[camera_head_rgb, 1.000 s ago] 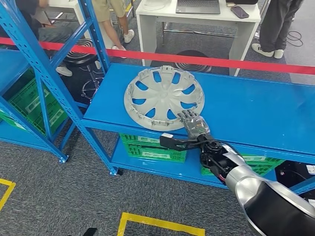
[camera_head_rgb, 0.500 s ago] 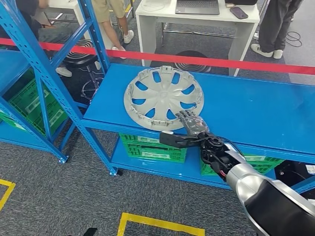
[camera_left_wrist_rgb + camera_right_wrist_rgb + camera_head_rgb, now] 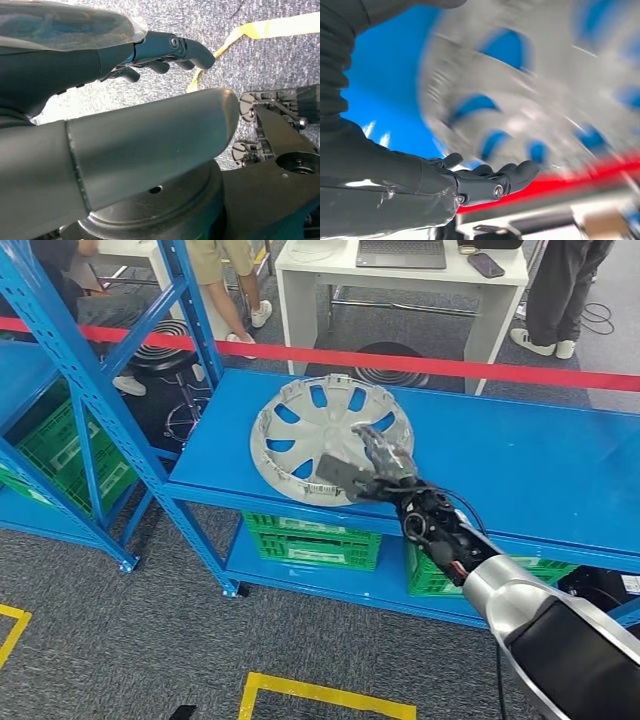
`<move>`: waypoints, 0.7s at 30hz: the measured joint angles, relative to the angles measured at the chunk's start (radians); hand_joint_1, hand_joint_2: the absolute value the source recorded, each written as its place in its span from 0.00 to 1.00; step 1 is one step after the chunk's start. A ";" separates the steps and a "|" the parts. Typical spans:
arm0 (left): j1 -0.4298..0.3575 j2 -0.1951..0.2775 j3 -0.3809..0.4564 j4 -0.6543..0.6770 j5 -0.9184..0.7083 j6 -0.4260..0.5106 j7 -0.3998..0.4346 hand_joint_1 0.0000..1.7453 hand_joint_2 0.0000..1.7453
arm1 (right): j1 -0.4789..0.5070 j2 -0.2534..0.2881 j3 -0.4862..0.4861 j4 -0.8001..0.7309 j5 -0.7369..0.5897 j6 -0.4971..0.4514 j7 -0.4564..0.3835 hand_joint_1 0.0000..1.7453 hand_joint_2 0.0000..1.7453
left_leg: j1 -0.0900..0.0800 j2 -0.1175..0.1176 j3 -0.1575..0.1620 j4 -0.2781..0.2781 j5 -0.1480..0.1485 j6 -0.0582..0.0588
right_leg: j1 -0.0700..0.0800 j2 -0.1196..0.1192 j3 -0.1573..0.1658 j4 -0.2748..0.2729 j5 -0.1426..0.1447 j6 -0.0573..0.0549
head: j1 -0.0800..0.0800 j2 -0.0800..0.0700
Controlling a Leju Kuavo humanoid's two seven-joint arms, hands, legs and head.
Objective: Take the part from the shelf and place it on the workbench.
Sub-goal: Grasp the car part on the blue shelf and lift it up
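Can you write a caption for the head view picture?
Right robot hand over the silver wheel cover on the blue shelf.

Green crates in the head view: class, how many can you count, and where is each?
3. One green crate sits in the left rack, one under the shelf below the hubcap, one behind the right arm. More may be hidden.

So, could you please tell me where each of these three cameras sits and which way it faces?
Head view: high on the body, looking forward and down at the hubcap on the blue shelf; the right robot hand reaches over it.
Left wrist view: behind the left robot hand, facing the grey carpet and yellow tape.
Right wrist view: behind the right robot hand, facing the blurred hubcap.
Head and right wrist views share the hubcap, shelf and right robot hand.
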 joint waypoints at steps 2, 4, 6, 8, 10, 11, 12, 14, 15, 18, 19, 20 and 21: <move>0.005 0.000 0.000 0.000 0.002 0.001 -0.001 0.00 0.00 | 0.015 -0.027 -0.032 -0.117 -0.059 -0.020 -0.002 0.00 1.00 | 0.000 0.000 0.000 0.000 0.000 0.000 | 0.000 0.000 0.000 0.000 0.000 0.000 | 0.000 0.000; 0.009 0.000 0.000 0.000 0.005 0.003 -0.003 0.00 0.00 | 0.027 -0.053 -0.061 -0.231 -0.070 -0.040 0.021 0.00 1.00 | 0.000 0.000 0.000 0.000 0.000 0.000 | 0.000 0.000 0.000 0.000 0.000 0.000 | 0.000 0.000; 0.013 0.000 0.000 0.000 0.008 0.005 -0.005 0.00 0.00 | 0.036 -0.075 -0.085 -0.330 -0.053 -0.063 0.055 0.00 1.00 | 0.000 0.000 0.000 0.000 0.000 0.000 | 0.000 0.000 0.000 0.000 0.000 0.000 | 0.000 0.000; 0.014 0.000 0.000 0.000 0.009 0.006 -0.007 0.00 0.00 | 0.045 -0.092 -0.107 -0.412 -0.039 -0.080 0.075 0.00 1.00 | 0.000 0.000 0.000 0.000 0.000 0.000 | 0.000 0.000 0.000 0.000 0.000 0.000 | 0.000 0.000; 0.014 0.000 0.000 0.000 0.009 0.006 -0.007 0.00 0.00 | 0.055 -0.104 -0.128 -0.476 -0.039 -0.091 0.073 0.00 1.00 | 0.000 0.000 0.000 0.000 0.000 0.000 | 0.000 0.000 0.000 -0.001 0.000 0.000 | 0.000 0.000; 0.014 0.000 0.000 0.000 0.008 0.006 -0.006 0.00 0.00 | 0.061 -0.109 -0.139 -0.501 -0.044 -0.094 0.065 0.00 1.00 | 0.000 0.000 0.000 -0.001 0.000 0.000 | 0.000 0.000 0.000 -0.001 0.000 0.000 | 0.000 0.000; 0.014 0.000 0.000 0.000 0.008 0.007 -0.005 0.00 0.00 | 0.065 -0.111 -0.149 -0.519 -0.053 -0.095 0.053 0.00 1.00 | 0.000 0.000 0.000 -0.001 0.000 0.000 | 0.000 0.000 0.000 -0.001 0.000 0.000 | 0.000 0.000; 0.013 -0.001 0.000 0.000 0.006 0.007 0.001 0.00 0.00 | 0.072 -0.114 -0.165 -0.541 -0.075 -0.094 0.021 0.00 1.00 | 0.000 0.000 0.000 -0.001 0.000 0.000 | 0.000 0.000 0.000 -0.001 0.000 0.000 | 0.000 0.000; 0.013 -0.002 0.000 0.000 0.005 0.007 0.003 0.00 0.00 | 0.074 -0.114 -0.172 -0.547 -0.084 -0.093 0.007 0.00 1.00 | 0.000 0.000 0.000 -0.001 0.000 0.000 | 0.000 0.000 0.000 0.000 0.000 0.000 | 0.000 0.000; 0.012 -0.004 0.000 0.000 0.001 0.008 0.006 0.00 0.00 | 0.081 -0.115 -0.187 -0.555 -0.138 -0.090 -0.041 0.00 1.00 | 0.000 0.000 0.000 -0.001 0.000 0.000 | 0.000 0.000 0.000 0.000 0.000 0.000 | 0.000 0.000; 0.011 -0.005 0.000 0.000 -0.002 0.008 0.007 0.00 0.00 | 0.083 -0.115 -0.194 -0.552 -0.183 -0.085 -0.072 0.00 1.00 | 0.000 0.000 0.000 -0.001 0.000 0.000 | 0.000 0.000 0.000 0.000 0.000 0.000 | 0.000 0.000; 0.009 -0.005 0.000 0.000 -0.007 0.010 0.007 0.00 0.00 | 0.084 -0.114 -0.201 -0.543 -0.238 -0.076 -0.110 0.00 1.00 | -0.001 0.000 0.000 0.000 -0.001 0.001 | 0.000 0.000 0.001 -0.001 0.000 0.000 | 0.000 0.000; 0.006 -0.006 0.000 0.000 -0.012 0.012 0.008 0.00 0.00 | 0.085 -0.112 -0.208 -0.527 -0.298 -0.064 -0.151 0.00 1.00 | -0.002 0.000 -0.001 0.001 -0.002 0.002 | -0.001 -0.001 0.001 -0.001 0.000 0.001 | 0.000 0.000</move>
